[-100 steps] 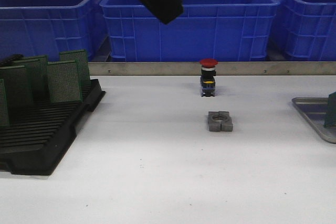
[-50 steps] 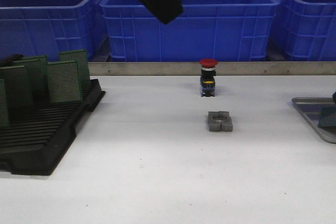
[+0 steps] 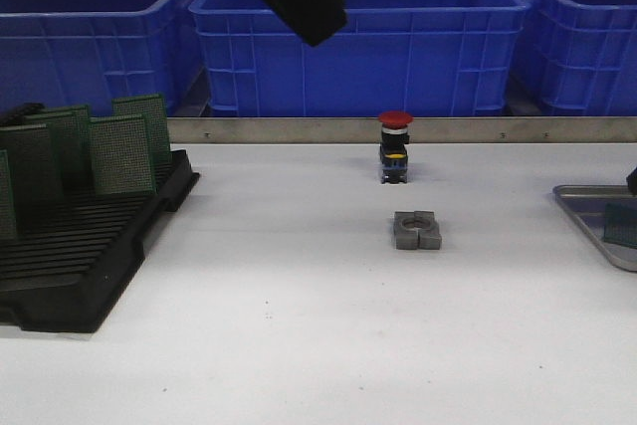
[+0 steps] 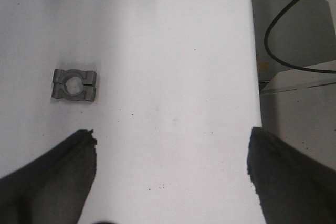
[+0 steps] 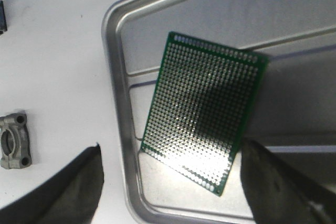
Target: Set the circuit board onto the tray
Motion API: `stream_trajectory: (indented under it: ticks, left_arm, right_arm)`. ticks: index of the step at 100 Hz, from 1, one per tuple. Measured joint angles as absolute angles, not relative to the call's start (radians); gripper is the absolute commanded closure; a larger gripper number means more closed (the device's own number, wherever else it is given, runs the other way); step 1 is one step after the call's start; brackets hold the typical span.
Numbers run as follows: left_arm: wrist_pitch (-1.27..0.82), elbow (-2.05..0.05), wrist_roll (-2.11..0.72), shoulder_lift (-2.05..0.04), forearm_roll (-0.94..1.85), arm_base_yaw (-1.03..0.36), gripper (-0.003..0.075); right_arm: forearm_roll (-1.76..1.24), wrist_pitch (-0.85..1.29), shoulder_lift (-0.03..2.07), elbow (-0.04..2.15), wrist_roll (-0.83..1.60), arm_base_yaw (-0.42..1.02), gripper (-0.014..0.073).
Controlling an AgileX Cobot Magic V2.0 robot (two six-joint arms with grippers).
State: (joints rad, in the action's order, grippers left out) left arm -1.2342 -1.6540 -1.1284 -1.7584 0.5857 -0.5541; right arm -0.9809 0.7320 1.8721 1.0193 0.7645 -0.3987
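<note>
Circuit board (image 5: 202, 129) flat in tray (image 5: 118, 124) (right claw (image 5: 173, 192) spread above)

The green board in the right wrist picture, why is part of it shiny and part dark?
In the right wrist view, light glints pale off the lower left of the circuit board, while a shadow darkens its other side and the tray floor beyond. In the front view the same board shows only as a small dim patch at the right edge.
</note>
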Motion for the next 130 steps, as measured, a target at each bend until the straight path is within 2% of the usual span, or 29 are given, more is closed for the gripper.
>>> stream_trajectory:
  ticks: [23, 50, 83, 130]
  left_arm:
    - [-1.238, -1.665, -1.128, -1.758, 0.414, -0.531, 0.0164]
    - [-1.239, -1.687, -1.128, -1.758, 0.208, -0.373, 0.0164]
    - [-1.202, -1.689, -1.304, -1.758, 0.178, -0.194, 0.0164]
    - [-1.14, -1.691, -1.434, -1.905, 0.203, -0.164, 0.0164]
  right_arm:
    - [-0.979, 0.732, 1.872, 1.019, 0.767, -0.399, 0.0032]
    - [-0.979, 0.732, 1.872, 1.019, 0.767, -0.399, 0.0032]
    - [-0.979, 0.732, 1.872, 1.019, 0.767, -0.399, 0.0032]
    - [-0.979, 0.747, 1.872, 1.019, 0.769, -0.399, 0.0032]
